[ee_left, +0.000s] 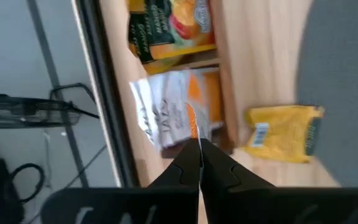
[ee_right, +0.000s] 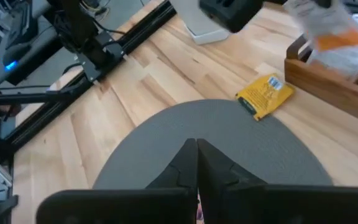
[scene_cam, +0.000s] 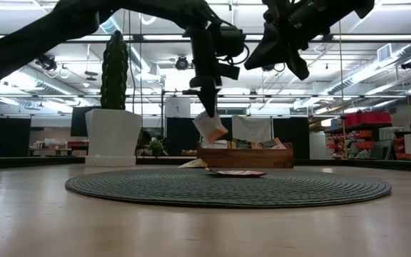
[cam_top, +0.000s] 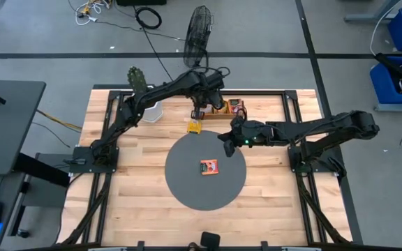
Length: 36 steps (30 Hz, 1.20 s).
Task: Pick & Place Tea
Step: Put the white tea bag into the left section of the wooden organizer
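Left hand [ee_left: 199, 163] on white sachet [ee_left: 173, 115]

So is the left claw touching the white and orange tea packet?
Touching. The left wrist view shows the left gripper shut on the white and orange paper sachet's edge.

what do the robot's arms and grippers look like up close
Both arms are dark, near black, built of slim jointed links with black cables along them. The right arm shows a small green light near its wrist. Each gripper, left and right, ends in two matte black fingers tapering to narrow tips.
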Each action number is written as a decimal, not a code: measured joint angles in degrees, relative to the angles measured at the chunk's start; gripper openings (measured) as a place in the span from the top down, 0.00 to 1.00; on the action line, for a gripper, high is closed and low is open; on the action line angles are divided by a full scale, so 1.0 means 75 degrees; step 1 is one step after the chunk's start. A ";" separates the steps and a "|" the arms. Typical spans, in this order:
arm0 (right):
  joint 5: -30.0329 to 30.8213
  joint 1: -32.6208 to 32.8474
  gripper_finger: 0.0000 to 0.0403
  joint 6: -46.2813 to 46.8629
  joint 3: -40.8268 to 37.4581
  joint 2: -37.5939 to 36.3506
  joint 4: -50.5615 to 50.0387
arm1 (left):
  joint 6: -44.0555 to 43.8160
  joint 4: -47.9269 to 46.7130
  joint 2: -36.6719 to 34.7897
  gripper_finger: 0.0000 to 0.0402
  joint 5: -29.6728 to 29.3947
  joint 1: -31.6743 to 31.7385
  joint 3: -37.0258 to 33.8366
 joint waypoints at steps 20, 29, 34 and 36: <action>-0.0127 0.0077 1.00 0.0143 0.0000 0.0049 0.0038 | 0.0622 -0.0003 0.0535 1.00 0.0027 0.0149 0.0006; -0.0200 0.0077 1.00 0.0138 0.0000 0.0049 -0.0012 | 0.0690 -0.0135 0.0529 1.00 -0.0003 0.0152 0.0006; -0.0200 0.0077 1.00 0.0111 0.0000 0.0049 -0.0031 | 0.0766 -0.0193 0.0529 1.00 -0.0012 0.0149 0.0006; -0.0197 0.0077 1.00 0.0105 0.0000 0.0049 -0.0032 | 0.0766 -0.0297 0.0529 1.00 -0.0032 0.0143 0.0006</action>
